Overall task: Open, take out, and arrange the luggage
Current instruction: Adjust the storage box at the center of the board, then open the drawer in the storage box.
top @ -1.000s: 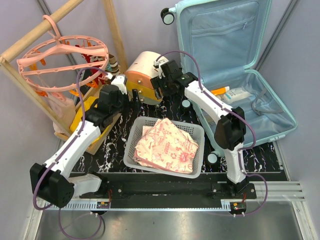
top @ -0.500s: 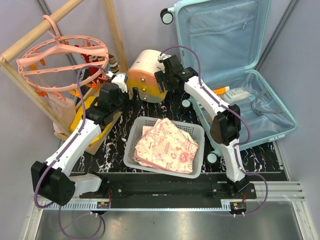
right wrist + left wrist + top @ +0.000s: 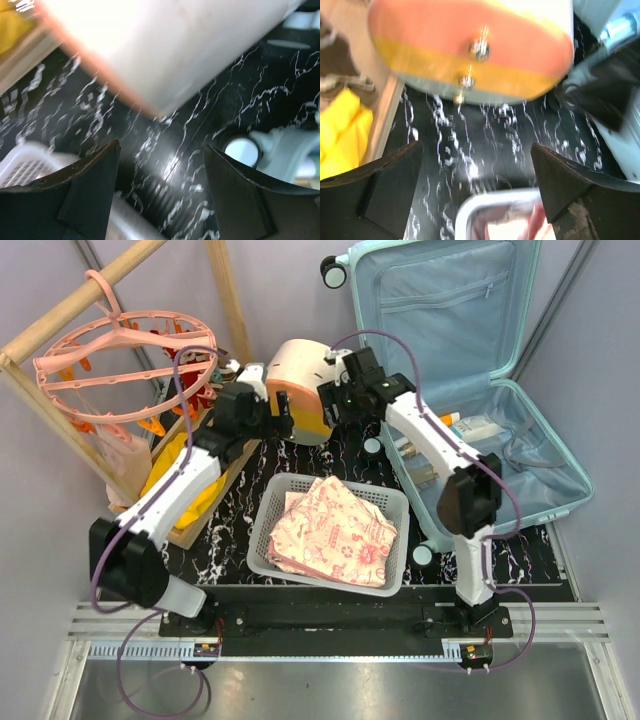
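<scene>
My left gripper (image 3: 476, 150) and right gripper (image 3: 162, 146) are both spread wide and empty, with the luggage (image 3: 450, 330) open at far right.
The left gripper faces the orange front of the drawer box (image 3: 297, 390). The right gripper sits just beside the box's cream side. The basket (image 3: 262, 525) sits nearer on the counter (image 3: 225, 540). The luggage's lid stands upright and its shell lies on the right.

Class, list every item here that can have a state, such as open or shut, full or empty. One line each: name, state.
luggage: open, lid propped up, a few items inside.
drawer box: drawers look shut.
basket: holds a folded floral cloth.
left gripper: open, holding nothing.
right gripper: open, holding nothing.
</scene>
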Motion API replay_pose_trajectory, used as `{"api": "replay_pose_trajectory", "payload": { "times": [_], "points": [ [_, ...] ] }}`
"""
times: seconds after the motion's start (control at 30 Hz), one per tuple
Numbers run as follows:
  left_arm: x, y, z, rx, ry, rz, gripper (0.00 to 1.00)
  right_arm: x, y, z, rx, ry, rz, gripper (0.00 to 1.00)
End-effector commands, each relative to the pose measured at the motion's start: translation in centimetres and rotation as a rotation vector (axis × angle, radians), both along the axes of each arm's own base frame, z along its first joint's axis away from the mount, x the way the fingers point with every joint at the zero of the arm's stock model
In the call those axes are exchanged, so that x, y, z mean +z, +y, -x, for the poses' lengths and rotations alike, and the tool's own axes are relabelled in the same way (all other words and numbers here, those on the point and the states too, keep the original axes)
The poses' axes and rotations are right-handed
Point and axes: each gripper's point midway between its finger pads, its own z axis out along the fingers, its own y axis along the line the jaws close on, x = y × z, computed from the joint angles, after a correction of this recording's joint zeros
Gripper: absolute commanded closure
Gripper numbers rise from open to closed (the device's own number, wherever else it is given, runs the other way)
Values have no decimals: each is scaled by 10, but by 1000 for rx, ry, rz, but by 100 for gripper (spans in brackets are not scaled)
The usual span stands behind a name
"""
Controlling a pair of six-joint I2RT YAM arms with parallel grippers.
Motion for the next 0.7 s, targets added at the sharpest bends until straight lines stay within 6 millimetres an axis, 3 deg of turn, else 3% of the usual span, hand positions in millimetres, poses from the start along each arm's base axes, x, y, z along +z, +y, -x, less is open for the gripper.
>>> {"api": "replay_pose_trajectory", "payload": {
  "times": [0.0,0.1,0.13,0.17,0.33,0.4,0.67],
  "points": [
    [37,-9,-39,20,-138,-20,10,116,-10,38,54,-200,-169,24],
    [35,-11,-58,40,-140,-56,14,126,-32,50,-19,-204,-180,24],
    [45,-13,-63,39,-160,-56,15,121,-36,54,-40,-179,-190,24],
    [37,-15,-69,31,-144,-74,17,128,-43,58,-57,-183,-211,24],
    [32,-19,-86,34,-131,-112,26,126,-72,56,-153,-145,-253,25],
    [28,-22,-91,21,-126,-121,33,128,-78,57,-167,-148,-258,25],
    [24,-23,-101,23,-120,-132,42,130,-90,54,-209,-143,-279,25]
  ]
}}
